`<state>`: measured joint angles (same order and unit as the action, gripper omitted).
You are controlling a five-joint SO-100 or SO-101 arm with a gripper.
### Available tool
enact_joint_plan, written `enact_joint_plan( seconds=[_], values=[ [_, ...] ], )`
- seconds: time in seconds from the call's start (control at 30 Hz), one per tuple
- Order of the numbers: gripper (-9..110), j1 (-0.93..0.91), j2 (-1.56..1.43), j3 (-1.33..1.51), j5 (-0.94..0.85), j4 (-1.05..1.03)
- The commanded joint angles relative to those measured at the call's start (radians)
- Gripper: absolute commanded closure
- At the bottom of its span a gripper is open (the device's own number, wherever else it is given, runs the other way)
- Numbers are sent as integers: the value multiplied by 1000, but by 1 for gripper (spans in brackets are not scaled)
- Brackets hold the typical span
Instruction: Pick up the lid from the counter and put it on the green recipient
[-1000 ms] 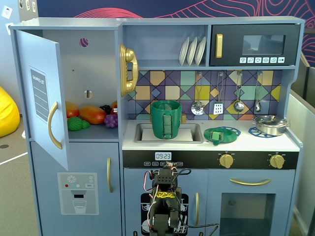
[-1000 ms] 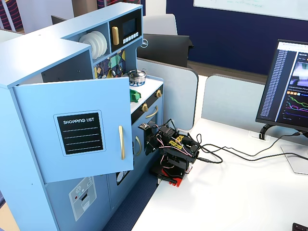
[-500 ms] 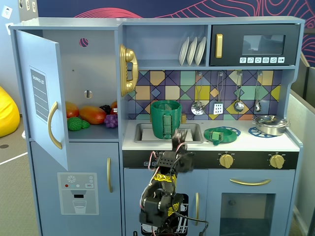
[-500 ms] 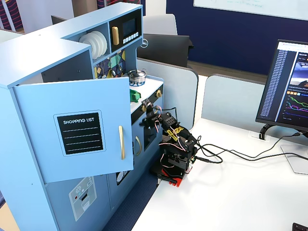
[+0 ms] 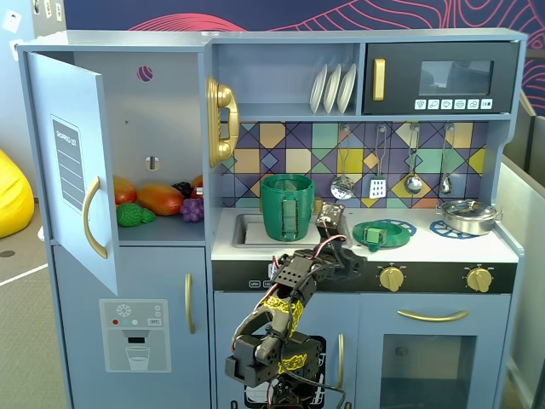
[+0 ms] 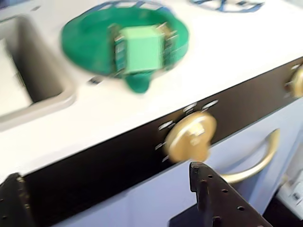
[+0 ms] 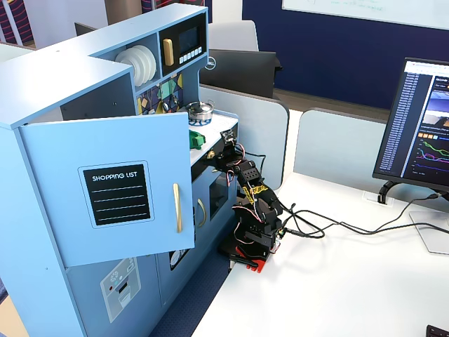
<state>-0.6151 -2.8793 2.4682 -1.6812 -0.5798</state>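
The lid [image 5: 375,233], a flat green disc with a strap handle, lies on the white counter [image 5: 426,249] right of the sink, on a blue burner ring. In the wrist view the lid [image 6: 94,42] fills the upper middle, blurred. The green recipient [image 5: 288,207], a tall dark-green pot, stands upright in the sink. My gripper [image 5: 347,256] hangs at the counter's front edge, just left of and below the lid, apart from it. Its jaws stand open and empty in the wrist view [image 6: 104,172], with black fingertips [image 6: 206,189] low in front of the black knob panel.
A silver pot [image 5: 467,215] sits on the far right burner. Gold knobs [image 5: 392,277] and an oven handle [image 5: 432,315] line the front below the counter. The fridge door [image 5: 81,170] stands open at left. The arm's base [image 7: 252,249] stands on a white desk with cables.
The arm has unfolded from low in front of the dishwasher door and risen to counter height. The gripper has swung right, towards the lid.
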Motion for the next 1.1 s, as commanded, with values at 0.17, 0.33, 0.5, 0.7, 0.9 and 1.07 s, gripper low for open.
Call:
enact_joint_plan(
  seconds=[0.17, 0.33, 0.5, 0.7, 0.9, 1.07],
  values=[
    [57, -89, 186, -107, 18, 216],
    [58, -83, 314, -163, 26, 313],
    [61, -41, 436, -233, 37, 376],
    [63, -5, 581, -345, 44, 383],
    [64, 15, 693, -437, 44, 394],
    [65, 20, 775, -514, 46, 388]
  ],
)
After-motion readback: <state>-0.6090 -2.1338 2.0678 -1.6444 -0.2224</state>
